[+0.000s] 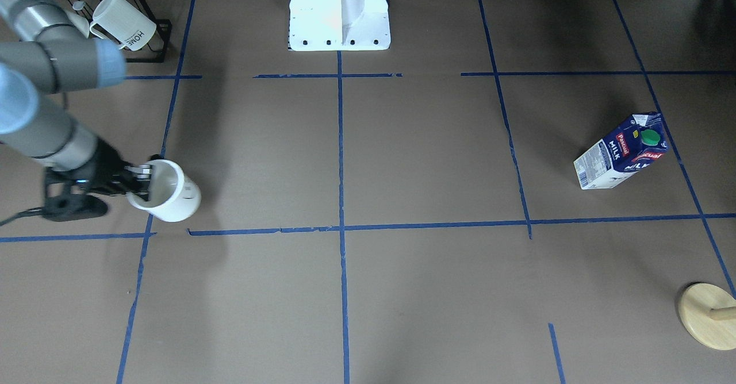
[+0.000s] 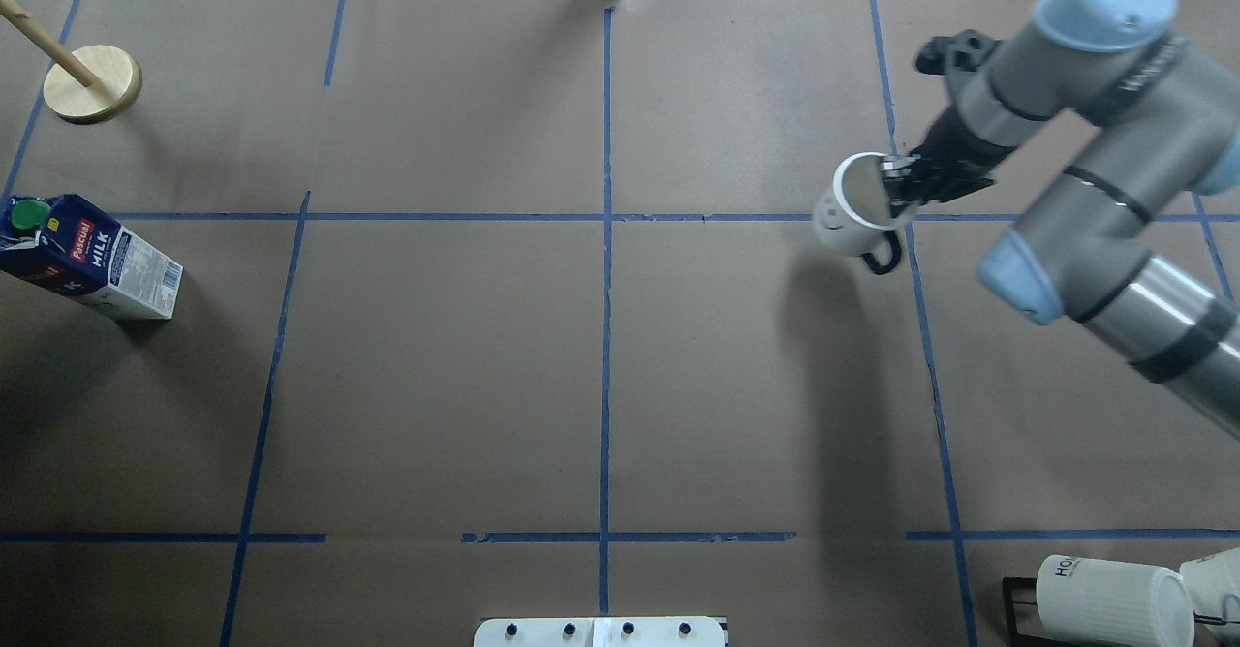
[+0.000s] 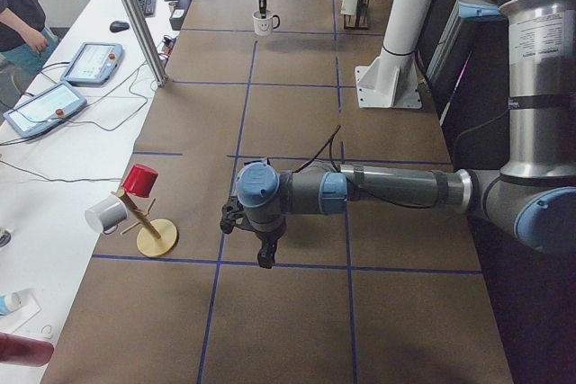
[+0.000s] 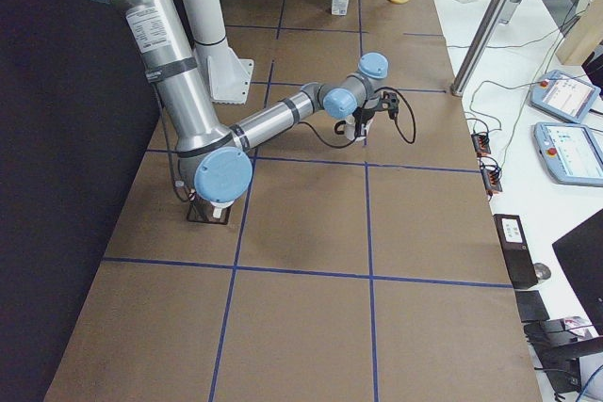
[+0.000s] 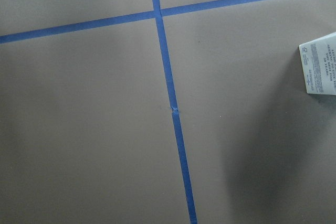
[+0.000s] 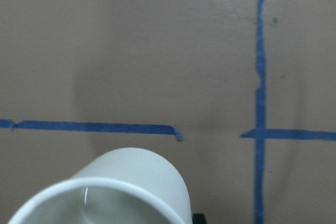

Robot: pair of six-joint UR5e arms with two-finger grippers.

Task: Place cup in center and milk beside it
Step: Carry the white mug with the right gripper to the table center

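Cup (image 2: 851,213): far right part of the bench, on the same tape line as the centre (image 2: 606,217) but well apart from it, just left of the next tape crossing. White, with the smiley side facing left and the black handle on the near side. It looks upright in the left side view. Can't tell if its base touches the paper.

Bench (image 2: 436,385): brown paper with a blue tape grid.

Right arm (image 2: 1066,95): comes in from the near right and reaches out to the cup.

Left arm (image 3: 396,188): stretched high over the left part of the bench, wrist pointing down. Its camera sees only paper, tape and a corner of the milk.

White base (image 1: 339,16): near edge, middle.

Milk (image 2: 92,264): far left edge, standing on its base, green cap on top, well apart from both the centre and the cup. Nothing touches it.

Rack (image 2: 1009,594): near right corner, with two ribbed HOME mugs (image 2: 1109,599) on it.

Wooden stand (image 2: 92,83): far left corner, beyond the milk.

Right tool (image 2: 896,190): closed on the right side of the cup's rim, one finger inside and one outside.

Left tool (image 3: 263,256): seen only from the side, can't tell if open or closed, nothing visibly in it.
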